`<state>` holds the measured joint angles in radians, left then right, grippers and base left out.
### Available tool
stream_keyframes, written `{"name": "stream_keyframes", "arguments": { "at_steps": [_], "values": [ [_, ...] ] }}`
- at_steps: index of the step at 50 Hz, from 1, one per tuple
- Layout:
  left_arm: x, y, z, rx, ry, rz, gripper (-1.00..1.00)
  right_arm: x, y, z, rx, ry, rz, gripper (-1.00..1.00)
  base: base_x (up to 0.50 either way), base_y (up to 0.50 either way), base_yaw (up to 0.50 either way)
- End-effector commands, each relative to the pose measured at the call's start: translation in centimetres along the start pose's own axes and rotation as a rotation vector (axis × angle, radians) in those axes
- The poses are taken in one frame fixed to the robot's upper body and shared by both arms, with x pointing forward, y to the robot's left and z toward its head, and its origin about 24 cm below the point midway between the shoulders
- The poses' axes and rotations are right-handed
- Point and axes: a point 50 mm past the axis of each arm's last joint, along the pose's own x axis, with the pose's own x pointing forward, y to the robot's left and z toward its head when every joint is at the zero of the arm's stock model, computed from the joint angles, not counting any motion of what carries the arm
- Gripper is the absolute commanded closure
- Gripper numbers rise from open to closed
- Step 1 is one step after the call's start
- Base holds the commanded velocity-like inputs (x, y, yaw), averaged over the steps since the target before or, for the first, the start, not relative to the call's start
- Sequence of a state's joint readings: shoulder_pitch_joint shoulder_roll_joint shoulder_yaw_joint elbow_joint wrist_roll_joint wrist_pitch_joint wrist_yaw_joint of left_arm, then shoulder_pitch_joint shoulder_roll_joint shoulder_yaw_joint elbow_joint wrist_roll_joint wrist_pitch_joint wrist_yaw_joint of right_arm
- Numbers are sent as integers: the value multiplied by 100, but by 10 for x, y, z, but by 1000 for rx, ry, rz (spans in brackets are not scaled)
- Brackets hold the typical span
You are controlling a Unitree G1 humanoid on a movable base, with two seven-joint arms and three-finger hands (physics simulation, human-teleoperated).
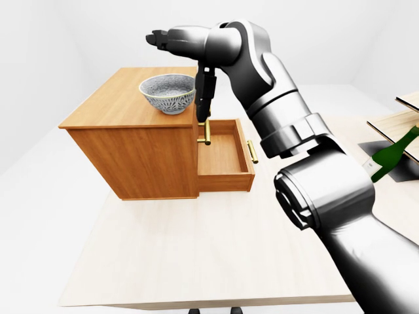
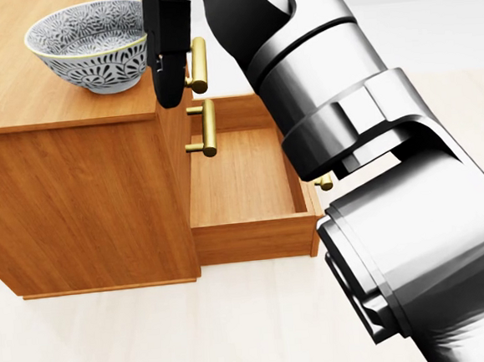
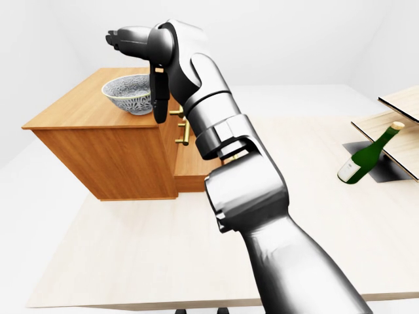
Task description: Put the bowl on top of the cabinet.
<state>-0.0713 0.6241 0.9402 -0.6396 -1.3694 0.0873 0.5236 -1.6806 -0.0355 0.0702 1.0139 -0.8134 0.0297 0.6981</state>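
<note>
Bowl [image 1: 169, 93] and cabinet [image 1: 131, 154] are together: we see the patterned grey-and-white bowl standing upright on the wooden top, just below our right hand [image 1: 186, 38] and slightly to its left in the left-eye view. The hand is open. Its palm hangs above the bowl's rim, and part of it reaches out level over the bowl toward the view's left. One black finger [image 2: 169, 48] hangs straight down just beside the bowl's right side. In the head view that finger stands between the bowl and the upper brass handle [image 2: 199, 64] on the cabinet's face. We cannot tell whether it touches the bowl's wall, but nothing closes round the bowl.

Below the hanging finger sits a second brass handle [image 2: 208, 127]. Lower again, the bottom drawer [image 1: 224, 160] is pulled out toward the view's right, with its wooden floor showing and its own small brass pull [image 1: 253, 152] on the far end. The cabinet stands on a pale table [image 1: 196, 248].

Our silver right arm [image 3: 255, 196] runs from the bottom right of each view up and leftward to the hand. Well apart from the hand, far to its right in the right-eye view, a green bottle [image 3: 368, 154] leans tilted beside some wooden boards [image 3: 400, 101]. Our left hand shows in none of the views.
</note>
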Motion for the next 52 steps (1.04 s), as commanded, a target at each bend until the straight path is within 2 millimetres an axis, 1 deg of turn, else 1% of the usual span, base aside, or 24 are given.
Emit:
{"name": "stream_keyframes", "arguments": {
  "at_steps": [1, 6, 11, 12, 18, 19, 21, 22, 26, 28, 29, 30, 37, 38, 41, 44, 45, 46, 48, 52],
  "values": [
    [0, 0, 1, -4, 1, -1, -100, -6, -15, 3, -8, 10, -26, -100, 0, 0, 0],
    [0, 0, 0, -5, 2, -1, -100, -13, -29, 5, -16, 17, -52, -100, 0, 0, 0],
    [1, 0, 1, -6, 1, 0, -100, -21, -43, 2, -24, 38, -82, -100, 0, 0, 0],
    [1, 0, 1, -6, 1, -1, -100, -26, -52, 1, -18, 49, -104, -100, 0, 0, 0],
    [1, 0, 1, -5, 1, 0, -100, -51, -84, -5, -25, 97, -187, -100, 0, 0, 0],
    [1, 0, 1, -5, 1, 1, -100, -60, -94, -7, -28, 111, -217, -100, 0, 0, 0],
    [1, 0, 0, -3, 3, 1, -100, -68, -104, -7, -24, 124, -247, -100, 0, 0, 0],
    [1, 0, 0, -4, 4, -1, -100, -76, -112, -7, -30, 132, -274, -100, 0, 0, 0],
    [0, 0, 0, -4, 3, -3, -100, -90, -126, -4, -33, 143, -325, -100, 0, 0, 0],
    [0, -1, 1, -5, 3, -4, -100, -105, -140, -2, -40, 158, -369, -100, 0, 0, 0],
    [0, -1, 1, -6, 2, -4, -100, -108, -142, -2, -34, 161, -377, -100, 0, 0, 0],
    [0, -1, 1, -6, 2, -4, -100, -116, -148, -4, -33, 177, -398, -100, 0, 0, 0],
    [-1, -2, 1, -7, 4, -11, -100, -136, -159, -22, 7, 210, -449, -100, 0, 0, 0],
    [-1, -2, 0, -9, 5, -12, -100, -142, -161, -25, 7, 220, -466, -100, 0, 0, 0],
    [-2, -3, -2, -7, 9, -12, -100, -151, -166, -27, 16, 213, -498, -100, 0, 0, 0],
    [-2, -3, -1, -9, 8, -16, -100, -165, -173, -27, 21, 195, -549, -100, 0, 0, 0],
    [-3, -3, -1, -9, 9, -16, -100, -167, -174, -27, 23, 186, -558, -100, 0, 0, 0],
    [-3, -3, -1, -9, 9, -15, -100, -171, -175, -32, 19, 197, -574, -100, 0, 0, 0],
    [-2, -3, -1, -9, 8, -14, -100, -176, -175, -35, 10, 196, -596, -100, 0, 0, 0],
    [-2, -3, -2, -9, 9, -12, -100, -191, -179, -34, -19, 181, -664, -100, 0, 0, 0]
  ]
}}
